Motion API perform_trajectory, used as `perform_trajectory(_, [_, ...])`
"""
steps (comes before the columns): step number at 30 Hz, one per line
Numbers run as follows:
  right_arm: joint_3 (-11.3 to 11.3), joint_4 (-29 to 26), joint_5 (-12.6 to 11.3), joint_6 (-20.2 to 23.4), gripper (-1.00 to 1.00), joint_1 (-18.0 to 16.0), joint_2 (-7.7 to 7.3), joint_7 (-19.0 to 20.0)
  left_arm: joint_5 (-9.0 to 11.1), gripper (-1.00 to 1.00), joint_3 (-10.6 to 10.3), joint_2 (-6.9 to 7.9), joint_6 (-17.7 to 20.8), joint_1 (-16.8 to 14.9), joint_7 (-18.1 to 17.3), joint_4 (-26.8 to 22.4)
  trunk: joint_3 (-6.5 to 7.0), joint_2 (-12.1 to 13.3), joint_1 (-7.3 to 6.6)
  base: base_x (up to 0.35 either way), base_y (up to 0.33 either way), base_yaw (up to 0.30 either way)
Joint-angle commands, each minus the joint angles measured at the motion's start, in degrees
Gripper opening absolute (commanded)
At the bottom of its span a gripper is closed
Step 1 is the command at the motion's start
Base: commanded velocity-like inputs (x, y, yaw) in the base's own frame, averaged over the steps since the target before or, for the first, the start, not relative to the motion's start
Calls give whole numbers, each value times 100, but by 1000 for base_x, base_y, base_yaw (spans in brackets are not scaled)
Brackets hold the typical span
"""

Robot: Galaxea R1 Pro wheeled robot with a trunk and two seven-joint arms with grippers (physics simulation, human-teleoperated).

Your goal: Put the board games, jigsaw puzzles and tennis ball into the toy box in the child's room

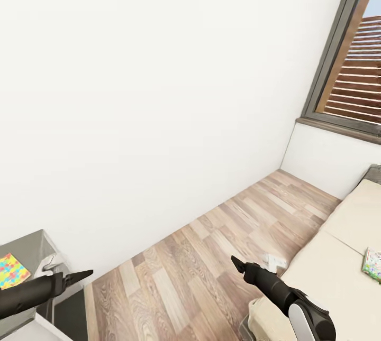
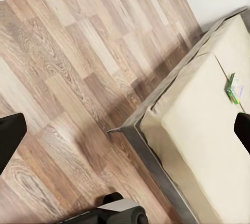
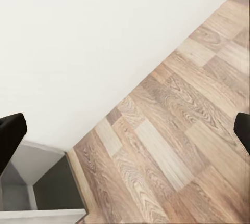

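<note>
— Inspector: What did you see of the arms?

— Onlooker: Both hung over the wood floor (image 1: 211,256), holding nothing. In each wrist view the fingers stood wide apart, so the left gripper (image 1: 79,276) and right gripper (image 1: 237,264) were open.

— Inspector: And the toys?

— Onlooker: One board game (image 1: 373,265) lay flat on the bed (image 1: 338,272), well apart from the right gripper. A colourful flat piece (image 1: 11,270), game or puzzle I could not tell, lay on the grey table (image 1: 37,246) near the left gripper

Matt wood-grain plank floor (image 1: 211,256), plain matt white wall (image 1: 148,92), smooth cream cloth bed (image 1: 338,267), grey frame.
</note>
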Motion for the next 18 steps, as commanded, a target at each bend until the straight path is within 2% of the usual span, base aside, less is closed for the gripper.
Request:
perform_trajectory(1, [-10, -4, -16, 35, 100, -6, 2, 19, 5, 100, 6, 1, 48, -4, -20, -3, -11, -12, 4, 25, 9, -273])
perform_trajectory(18, [-10, -4, -16, 35, 100, -5, 2, 19, 4, 100, 6, 1, 38, -5, -28, -3, 25, -12, 4, 6, 2, -276])
